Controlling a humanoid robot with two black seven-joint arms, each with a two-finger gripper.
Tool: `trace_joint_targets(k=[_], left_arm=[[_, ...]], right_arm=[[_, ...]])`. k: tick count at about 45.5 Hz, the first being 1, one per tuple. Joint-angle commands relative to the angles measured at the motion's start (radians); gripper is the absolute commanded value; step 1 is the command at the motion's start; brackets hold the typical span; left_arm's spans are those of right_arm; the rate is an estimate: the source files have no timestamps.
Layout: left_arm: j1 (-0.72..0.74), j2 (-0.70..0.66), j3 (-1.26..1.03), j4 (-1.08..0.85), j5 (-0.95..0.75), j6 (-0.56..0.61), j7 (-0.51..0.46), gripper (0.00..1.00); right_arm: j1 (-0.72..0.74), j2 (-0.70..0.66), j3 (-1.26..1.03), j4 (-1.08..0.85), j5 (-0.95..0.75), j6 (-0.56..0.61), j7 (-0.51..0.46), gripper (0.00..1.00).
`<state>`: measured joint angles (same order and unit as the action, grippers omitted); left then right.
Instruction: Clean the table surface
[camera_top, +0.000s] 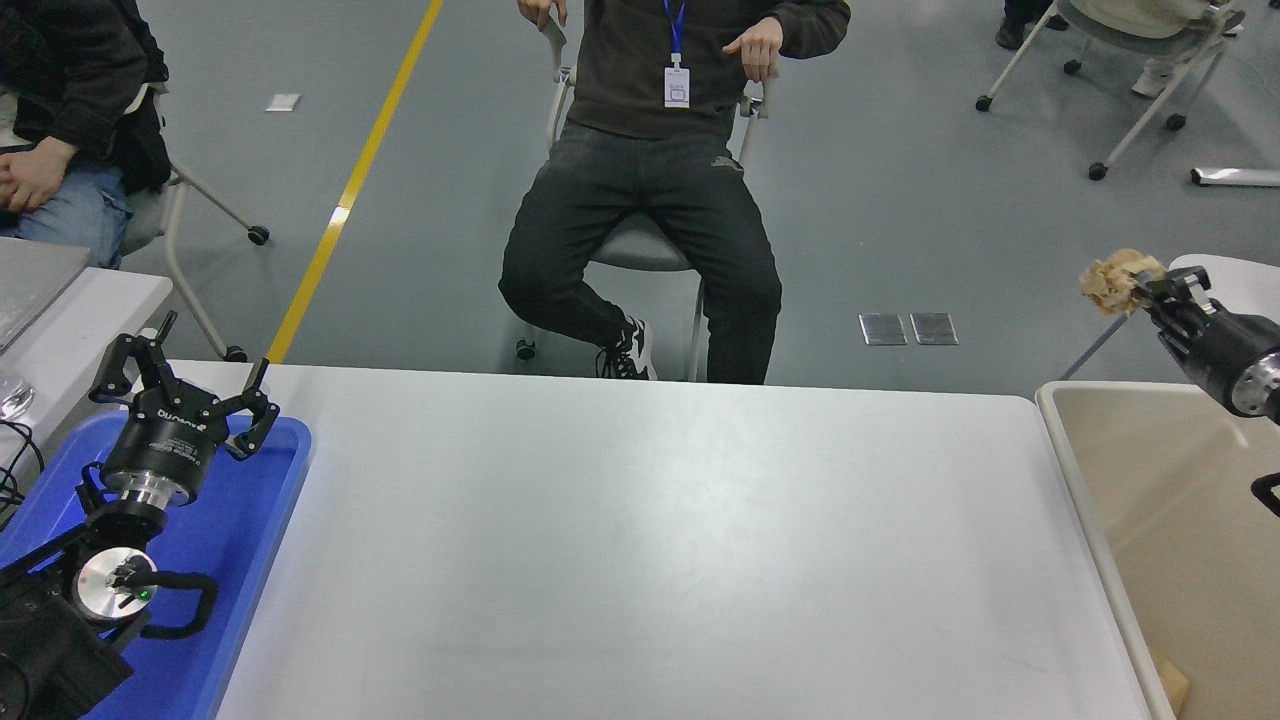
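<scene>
The white table surface (650, 540) fills the middle of the head view and is bare. My right gripper (1145, 287) is at the right edge, past the table's far right corner, shut on a crumpled tan paper ball (1112, 278). It holds the ball in the air above the far end of a beige bin (1180, 520) that stands beside the table's right edge. My left gripper (185, 385) is parked at the lower left above the blue tray (262, 520), fingers spread open and empty.
A person sits on a chair (640, 245) at the table's far side, legs close to the far edge. Another person sits at the top left. A greyish side table (70, 310) stands at the left. Wheeled chairs stand at the top right.
</scene>
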<state>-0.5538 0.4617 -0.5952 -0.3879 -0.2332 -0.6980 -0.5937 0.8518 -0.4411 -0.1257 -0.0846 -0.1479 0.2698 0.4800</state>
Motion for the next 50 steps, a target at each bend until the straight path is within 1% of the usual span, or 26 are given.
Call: trace_joint_targets(k=[1, 8, 17, 27, 35, 50], left_arm=[[0.0, 0.0, 0.0, 0.0, 0.0, 0.0, 0.0, 1.0], [0.0, 0.0, 0.0, 0.001, 0.0, 0.0, 0.0, 1.0], [0.0, 0.0, 0.0, 0.0, 0.0, 0.0, 0.0, 1.0], [0.0, 0.0, 0.0, 0.001, 0.0, 0.0, 0.0, 1.0], [0.0, 0.0, 0.0, 0.001, 0.0, 0.0, 0.0, 1.0], [0.0, 0.0, 0.0, 0.0, 0.0, 0.0, 0.0, 1.0]], right_arm=[[-0.097, -0.039, 0.074, -0.033, 0.031, -0.052, -0.145, 0.0], [-0.14, -0.042, 0.087, -0.033, 0.03, -0.096, -0.213, 0.0], [-0.184, -0.036, 0.089, -0.032, 0.031, -0.144, -0.323, 0.0], [-0.224, -0.024, 0.084, -0.027, 0.024, -0.144, -0.333, 0.0], [-0.263, 0.019, 0.072, -0.027, 0.011, -0.144, -0.333, 0.0], [-0.28, 0.081, 0.07, -0.027, 0.011, -0.146, -0.333, 0.0]])
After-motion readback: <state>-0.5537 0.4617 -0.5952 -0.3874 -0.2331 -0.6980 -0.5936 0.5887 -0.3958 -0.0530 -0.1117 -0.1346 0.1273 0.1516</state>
